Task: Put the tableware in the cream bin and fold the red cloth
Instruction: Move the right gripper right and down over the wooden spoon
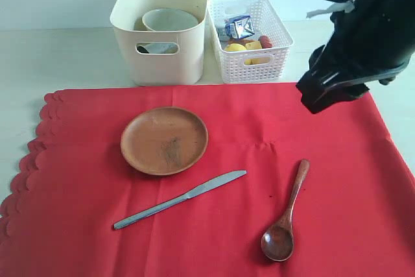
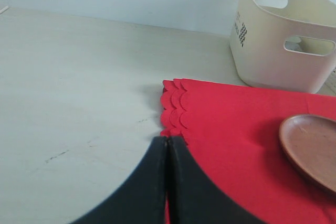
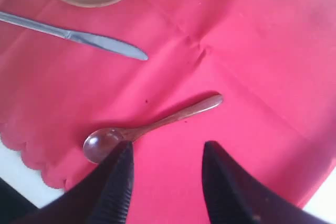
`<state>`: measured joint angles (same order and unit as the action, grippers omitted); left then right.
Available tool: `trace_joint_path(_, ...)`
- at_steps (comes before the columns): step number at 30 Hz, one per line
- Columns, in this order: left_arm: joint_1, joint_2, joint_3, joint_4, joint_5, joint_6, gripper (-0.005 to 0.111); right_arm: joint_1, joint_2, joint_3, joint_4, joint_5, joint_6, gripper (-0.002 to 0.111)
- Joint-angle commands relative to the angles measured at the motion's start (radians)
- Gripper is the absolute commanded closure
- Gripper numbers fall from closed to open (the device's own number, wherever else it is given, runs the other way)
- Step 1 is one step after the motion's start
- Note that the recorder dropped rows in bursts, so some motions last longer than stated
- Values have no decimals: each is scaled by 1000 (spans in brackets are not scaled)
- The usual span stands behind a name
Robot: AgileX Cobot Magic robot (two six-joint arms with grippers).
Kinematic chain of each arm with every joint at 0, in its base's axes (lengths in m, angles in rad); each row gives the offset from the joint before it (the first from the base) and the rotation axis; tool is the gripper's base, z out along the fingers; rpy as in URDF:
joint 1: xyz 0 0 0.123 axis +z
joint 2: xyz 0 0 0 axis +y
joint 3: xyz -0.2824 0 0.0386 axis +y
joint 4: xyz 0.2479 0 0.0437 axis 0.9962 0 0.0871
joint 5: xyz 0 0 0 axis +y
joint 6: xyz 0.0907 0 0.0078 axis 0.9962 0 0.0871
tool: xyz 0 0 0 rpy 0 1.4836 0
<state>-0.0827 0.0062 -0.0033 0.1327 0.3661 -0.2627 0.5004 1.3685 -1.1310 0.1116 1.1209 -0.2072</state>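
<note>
Cream bin print illegible, perhaps barcode, left gripper clenched, right gripper parted, empty

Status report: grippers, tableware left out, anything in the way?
Left gripper shut, empty. Right gripper open, near dark wooden spoon. Round brown wooden plate, steel knife, spoon on red cloth. Nothing blocks spoon.

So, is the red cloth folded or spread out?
Spread out: the red cloth lies flat across the table, with the wooden plate, knife and spoon resting on it.
</note>
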Motion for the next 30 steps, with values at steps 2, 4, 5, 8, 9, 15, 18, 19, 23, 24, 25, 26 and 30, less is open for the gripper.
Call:
trace_joint_path(2,2,-6,3,-7,-5,0,107,-1,-7,40,53,1,-62,66)
trace_joint_path(4,2,-6,3,-7,-5,0,107,-1,-7,55,63,3,-82,66)
trace_joint_path(5,2,-6,3,-7,-5,0,107,-1,-7,65,67,3,-102,66)
trace_joint_path(8,2,-6,3,-7,-5,0,107,-1,-7,100,71,7,-227,66)
trace_joint_path(9,2,-6,3,-7,-5,0,107,-1,-7,111,71,8,-278,66)
trace_joint_path(15,2,-6,3,-7,-5,0,107,-1,-5,142,71,-3,-600,66)
trace_joint_path(18,2,-6,3,-7,-5,0,107,-1,0,147,71,-19,-713,66)
trace_joint_path(19,2,-6,3,-7,-5,0,107,-1,5,147,71,-29,-738,66)
trace_joint_path(23,2,-6,3,-7,-5,0,107,-1,27,147,71,-74,-881,66)
trace_joint_path(24,2,-6,3,-7,-5,0,107,-1,34,147,71,-81,-905,66)
trace_joint_path(25,2,-6,3,-7,-5,0,107,-1,44,147,71,-83,-939,66)
trace_joint_path(26,2,-6,3,-7,-5,0,107,-1,55,147,71,-91,-976,66)
trace_joint_path(30,2,-6,3,-7,-5,0,107,-1,110,147,71,-109,-1128,66)
